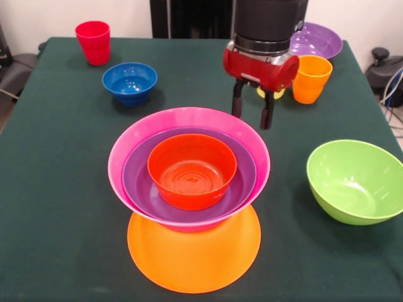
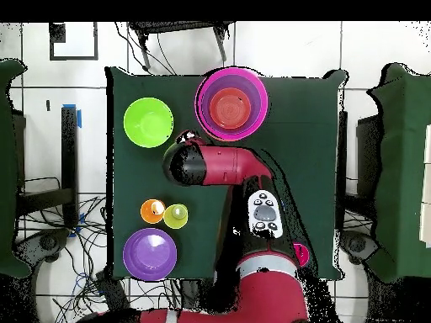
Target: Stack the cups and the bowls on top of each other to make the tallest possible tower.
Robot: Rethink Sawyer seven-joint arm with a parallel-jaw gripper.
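Note:
The tower stands at the table's middle: an upturned large orange bowl carries a hot pink bowl, with a purple bowl and a small red-orange bowl nested inside. In the overhead view the tower lies near the table's top edge. My gripper hangs open and empty just behind the tower's right side. A blue bowl, red cup, orange cup, lime green bowl and second purple bowl stand apart. The pale yellow cup is mostly hidden behind the gripper.
From above, the red arm stretches across the table's middle and hides the blue bowl. The green bowl, orange cup, yellow cup and purple bowl line the table's left side there.

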